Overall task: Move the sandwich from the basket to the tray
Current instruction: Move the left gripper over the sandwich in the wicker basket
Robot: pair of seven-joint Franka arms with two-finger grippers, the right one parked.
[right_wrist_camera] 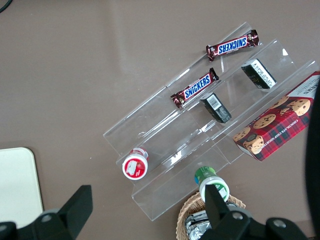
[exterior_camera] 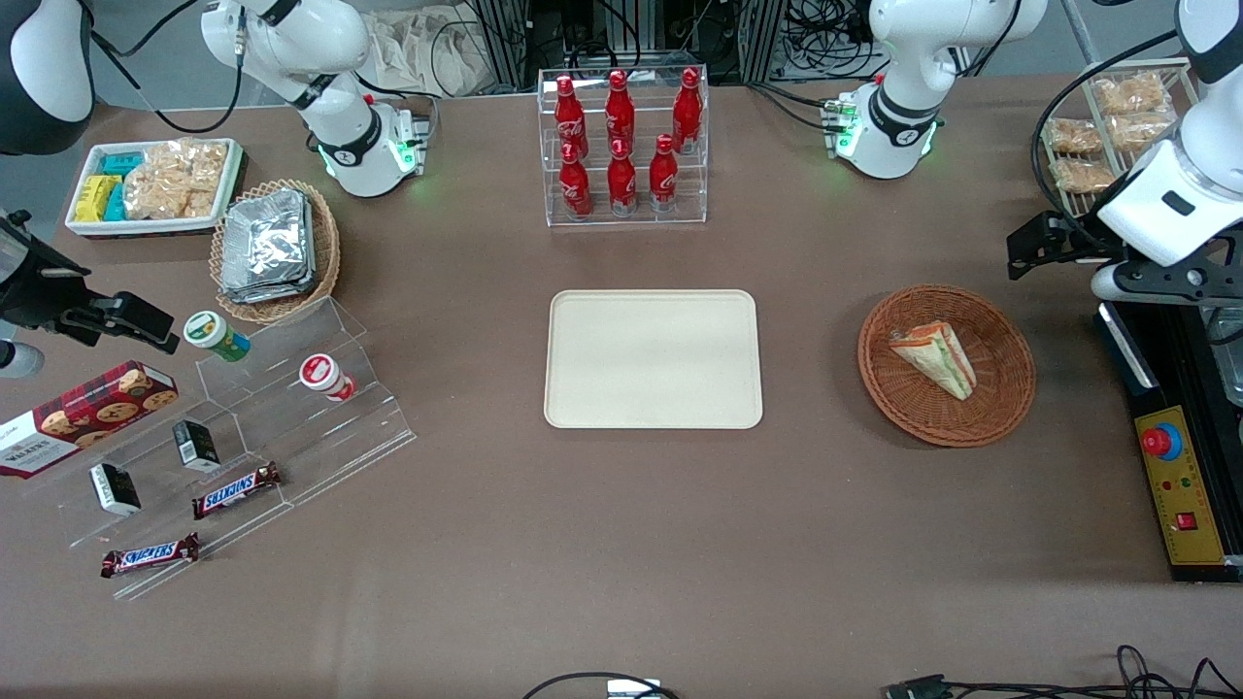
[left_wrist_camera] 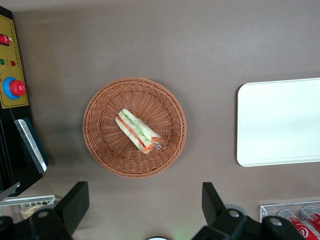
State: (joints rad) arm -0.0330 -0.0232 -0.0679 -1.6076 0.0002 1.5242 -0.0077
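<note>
The sandwich (exterior_camera: 934,358) lies in the round reddish-brown basket (exterior_camera: 1000,413), roughly at its middle, a clear-wrapped wedge resting on its side with green and orange-red filling showing along one edge. The basket sits on the brown table toward the working arm's end, well apart from the cream tray (exterior_camera: 653,358), which lies bare at the table's centre. The gripper (left_wrist_camera: 145,200) hangs high over the table beside the basket, not over it — in the wrist view the two dark fingers (left_wrist_camera: 74,202) stand spread wide apart with nothing between them, and the sandwich (left_wrist_camera: 139,131) shows clear of the gap, the basket (left_wrist_camera: 105,150) rim lying between it and the fingertips. What matters for the reach, I would judge, is the wedge's long axis: in the wrist view it runs on a diagonal, neither along the line joining the fingers nor square to it. So the arm likely has to shift across to centre over the basket, turn the wrist so the fingers close across the wedge's narrow thickness, then descend. The basket's low woven wall looks shallow enough not to crowd the fingers.
</note>
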